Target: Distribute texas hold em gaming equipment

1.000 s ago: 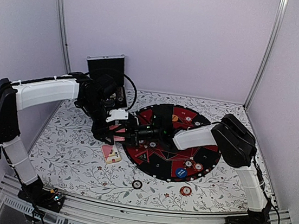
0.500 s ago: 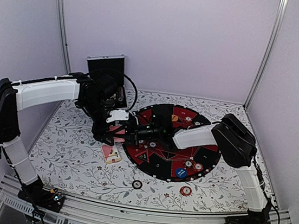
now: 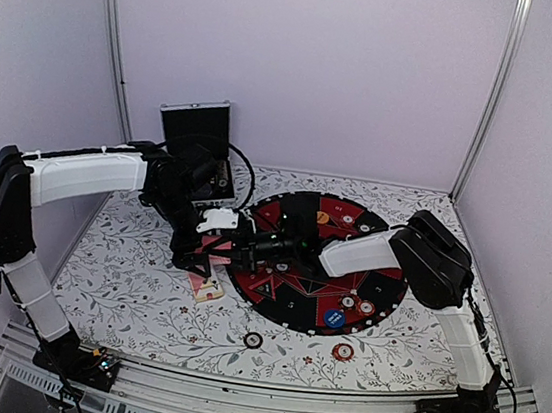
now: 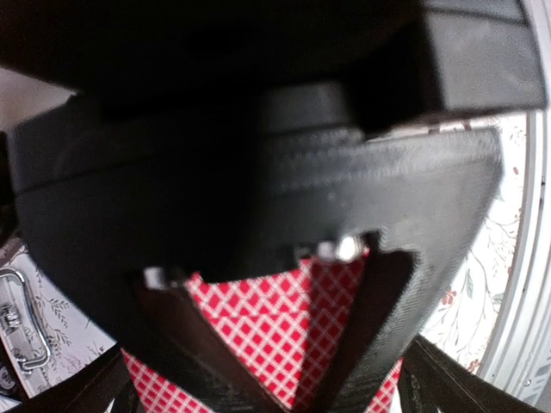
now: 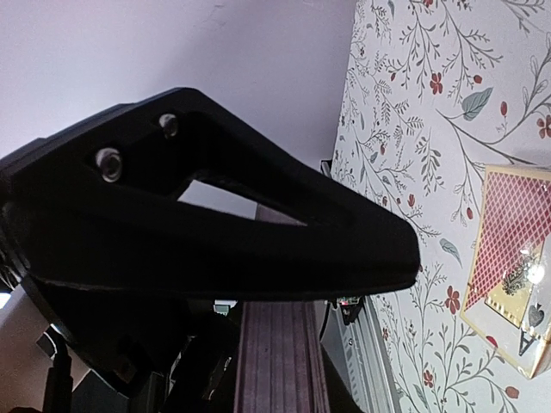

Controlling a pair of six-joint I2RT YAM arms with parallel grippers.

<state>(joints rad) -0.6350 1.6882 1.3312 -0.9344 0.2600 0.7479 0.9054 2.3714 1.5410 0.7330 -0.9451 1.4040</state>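
Left gripper (image 3: 201, 250) open at deck (image 4: 263, 331), at left rim of mat (image 3: 288, 311). Right gripper (image 3: 237, 249) meets deck; closure cannot be told. Loose cards (image 3: 208, 286) just nearer.

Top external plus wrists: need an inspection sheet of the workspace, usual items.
Surface: floral cloth table with a round black-and-red mat on it.
Job's things: deck at the hands; loose cards on the cloth left of the mat; dark chip and orange-red chip on the cloth near the front; more chips on the mat.
Clutter: silver-edged case at back left, lid up.
Hands: left hand open at the deck; right hand meets it there, jaws unclear.
Cables: black cable loops beside the case.
Surroundings: plain pale walls, metal frame posts.
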